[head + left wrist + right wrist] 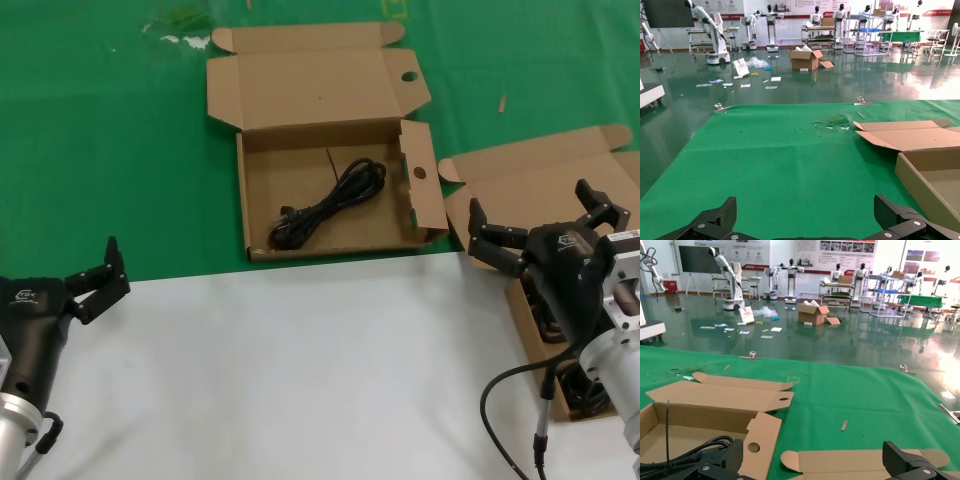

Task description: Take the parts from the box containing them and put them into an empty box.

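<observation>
Green cloth covers the far part of the desk [100,150], and a white sheet [300,370] covers the near part. On the green, just beyond the white edge, lies the wide box with round holes [262,200] in its flaps, lid folded back. One coiled black cable [330,205] rests inside it, running diagonally across the floor of the box.

To the right of that holed box sits the second cardboard box [545,185], also open, with rounded tabs on its lid. The right hand [545,235] hovers over this second box with its fingers spread wide and nothing between them. Dark shapes show inside the second box beneath the hand, too hidden to tell apart.

The left hand [100,282] waits well to the left of the holed box, over the white sheet near its edge, fingers apart and empty.
</observation>
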